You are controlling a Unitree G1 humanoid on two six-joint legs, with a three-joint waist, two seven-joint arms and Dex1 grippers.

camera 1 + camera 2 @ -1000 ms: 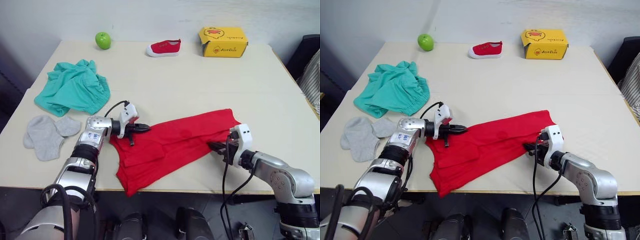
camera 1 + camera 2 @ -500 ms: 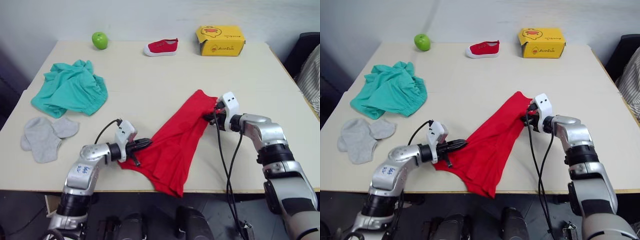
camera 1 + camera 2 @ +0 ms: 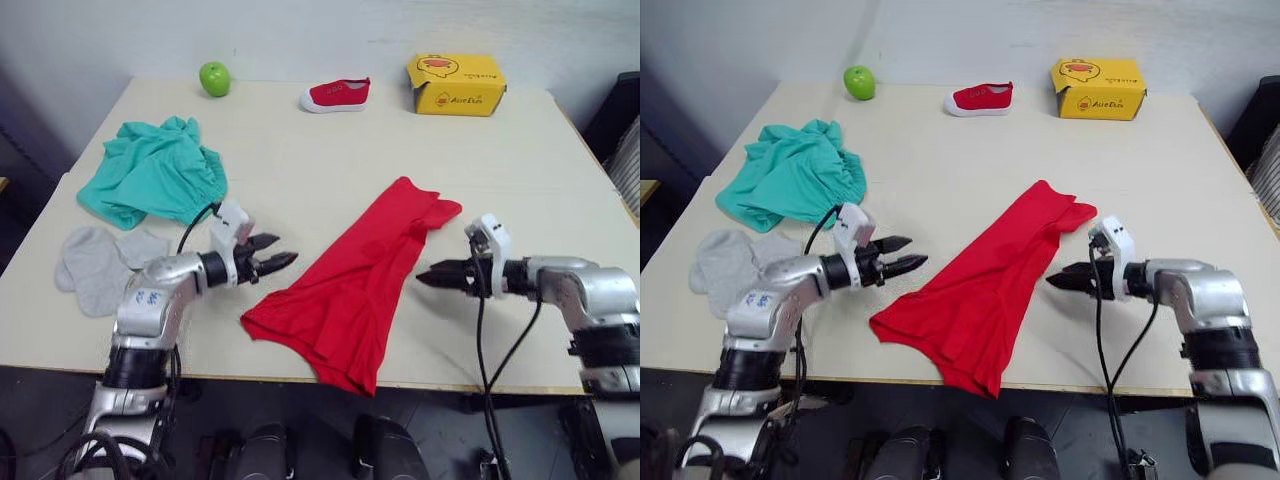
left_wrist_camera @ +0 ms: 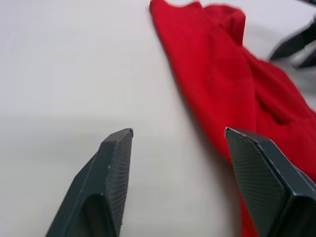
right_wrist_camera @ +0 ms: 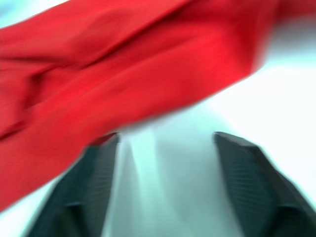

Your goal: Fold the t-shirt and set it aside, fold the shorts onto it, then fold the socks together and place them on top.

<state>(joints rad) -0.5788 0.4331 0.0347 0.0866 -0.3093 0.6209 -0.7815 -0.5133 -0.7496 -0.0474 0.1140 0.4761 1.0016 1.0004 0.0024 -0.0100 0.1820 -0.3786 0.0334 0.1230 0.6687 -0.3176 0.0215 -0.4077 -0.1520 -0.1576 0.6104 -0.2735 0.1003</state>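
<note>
One bright red cotton t-shirt [image 3: 357,282] lies in a long fold at lower centre; one teal gathered shorts [image 3: 153,179] and two grey knit socks [image 3: 97,265] sit left. Left gripper [image 3: 272,254] and right gripper [image 3: 428,277] flank the shirt, fingers spread, empty.

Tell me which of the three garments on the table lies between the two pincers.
The red t-shirt, a long diagonal strip between the open left pincer and open right pincer, touching neither. The teal shorts and grey socks lie off to the robot's left.

Red t-shirt [image 3: 356,286], teal shorts [image 3: 155,180], grey socks [image 3: 100,265]
</note>
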